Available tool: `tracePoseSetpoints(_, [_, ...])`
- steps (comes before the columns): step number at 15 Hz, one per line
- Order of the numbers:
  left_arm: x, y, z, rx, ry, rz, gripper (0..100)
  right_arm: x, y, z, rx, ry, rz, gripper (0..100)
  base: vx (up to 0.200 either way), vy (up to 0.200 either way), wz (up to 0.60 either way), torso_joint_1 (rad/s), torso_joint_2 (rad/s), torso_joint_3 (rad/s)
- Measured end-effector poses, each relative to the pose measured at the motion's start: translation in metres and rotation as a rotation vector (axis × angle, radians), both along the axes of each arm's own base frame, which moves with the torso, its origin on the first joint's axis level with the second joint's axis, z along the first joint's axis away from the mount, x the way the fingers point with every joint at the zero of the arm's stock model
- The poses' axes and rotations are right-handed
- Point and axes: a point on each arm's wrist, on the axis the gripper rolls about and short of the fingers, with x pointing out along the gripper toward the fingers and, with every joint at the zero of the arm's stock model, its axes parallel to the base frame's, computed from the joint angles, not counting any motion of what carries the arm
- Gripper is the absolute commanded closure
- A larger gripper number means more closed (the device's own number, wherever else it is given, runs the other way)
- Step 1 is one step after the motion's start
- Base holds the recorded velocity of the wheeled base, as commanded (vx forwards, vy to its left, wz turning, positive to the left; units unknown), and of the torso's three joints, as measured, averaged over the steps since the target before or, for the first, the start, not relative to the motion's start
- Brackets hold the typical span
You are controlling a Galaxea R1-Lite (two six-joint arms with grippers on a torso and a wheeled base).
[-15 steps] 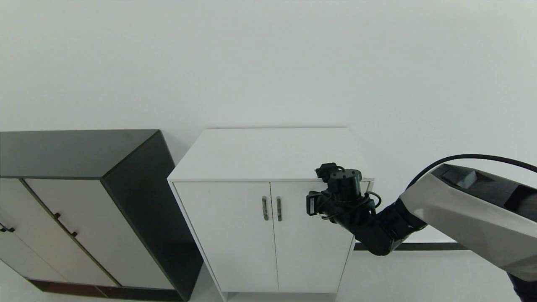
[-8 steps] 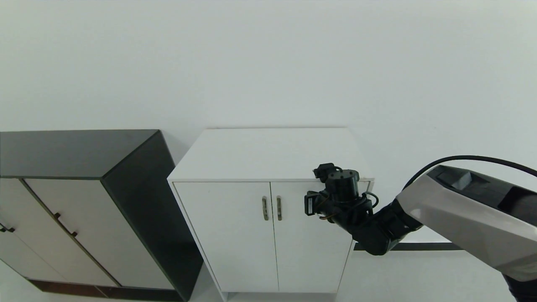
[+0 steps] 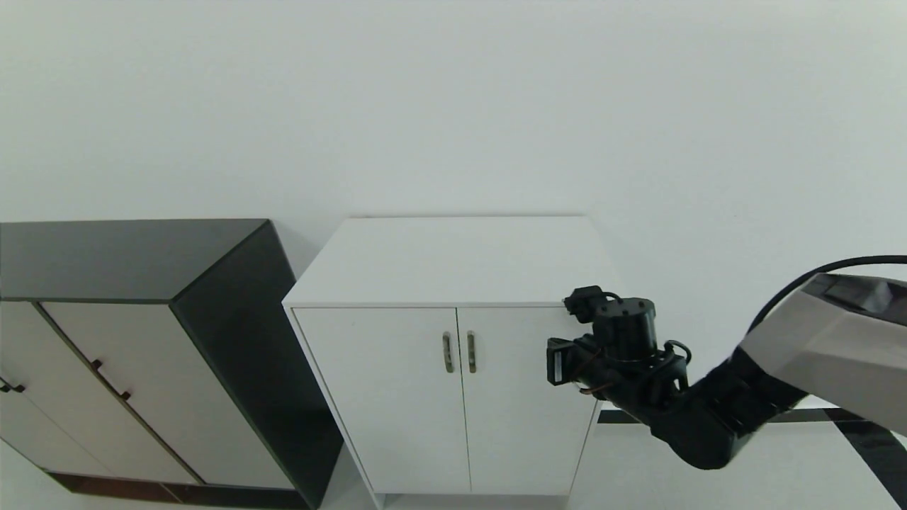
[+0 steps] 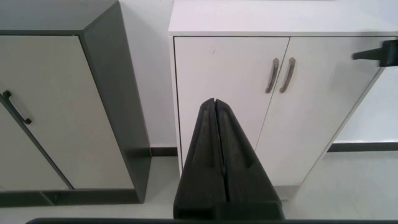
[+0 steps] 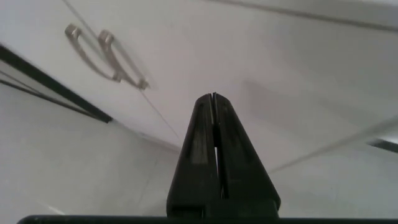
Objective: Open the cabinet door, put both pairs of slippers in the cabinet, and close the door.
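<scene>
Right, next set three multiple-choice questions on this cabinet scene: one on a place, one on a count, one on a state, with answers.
1. Where does the dark cabinet stand?
A. On the robot's left of the white cabinet
B. On its right
C. On top of it

2. How many handles do the white cabinet's doors carry?
A. One
B. Two
C. Four

3. What state are the doors in?
A. Both shut
B. One wide open
C. Both wide open

Answers:
1 A, since the head view shows it beside the white cabinet's left side.
2 B, since one handle sits on each door at the middle seam.
3 A, since both fronts lie flush and no inside shows.
</scene>
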Motion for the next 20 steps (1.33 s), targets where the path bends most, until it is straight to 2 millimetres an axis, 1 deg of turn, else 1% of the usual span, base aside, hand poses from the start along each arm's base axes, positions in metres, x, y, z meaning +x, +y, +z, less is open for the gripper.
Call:
tracePoseSetpoints(1, [0.000,0.000,0.000,0.000,0.000,0.000,100,-0.013,-0.011,0.001,-0.007,0.008,-0.006,100,0.000,0.000,0.00,0.000,0.00,0.000])
tracePoseSetpoints(4, [0.000,0.000,0.000,0.001,0.000,0.000,100,-0.058,-0.058,0.006,-0.055,0.021,-0.051,100,0.000,0.000,0.00,0.000,0.00,0.000])
tracePoseSetpoints(5, [0.000,0.000,0.000,0.002,0.000,0.000,100,-0.076,-0.077,0.010,-0.086,0.017,-0.082,100,0.000,0.000,0.00,0.000,0.00,0.000])
tracePoseSetpoints(7, [0.000,0.000,0.000,0.003,0.000,0.001,100,-0.108,-0.105,0.021,-0.113,-0.004,-0.129,100,0.000,0.000,0.00,0.000,0.00,0.000])
tracePoseSetpoints(9, [0.000,0.000,0.000,0.004,0.000,0.000,100,-0.147,-0.135,0.023,-0.161,0.004,-0.159,100,0.000,0.000,0.00,0.000,0.00,0.000])
tracePoseSetpoints(12, [0.000,0.000,0.000,0.006,0.000,0.000,100,-0.189,-0.161,0.023,-0.197,0.056,-0.168,100,0.000,0.000,0.00,0.000,0.00,0.000])
tracePoseSetpoints(13, [0.000,0.000,0.000,0.006,0.000,0.000,100,-0.200,-0.166,0.024,-0.198,0.074,-0.152,100,0.000,0.000,0.00,0.000,0.00,0.000])
tracePoseSetpoints(16, [0.000,0.000,0.000,0.006,0.000,-0.001,100,-0.243,-0.185,0.025,-0.181,0.098,-0.102,100,0.000,0.000,0.00,0.000,0.00,0.000])
tracePoseSetpoints(18, [0.000,0.000,0.000,0.006,0.000,-0.001,100,-0.273,-0.198,0.020,-0.140,0.088,-0.075,100,0.000,0.000,0.00,0.000,0.00,0.000])
tracePoseSetpoints(20, [0.000,0.000,0.000,0.006,0.000,-0.001,100,-0.296,-0.207,0.012,-0.106,0.079,-0.058,100,0.000,0.000,0.00,0.000,0.00,0.000])
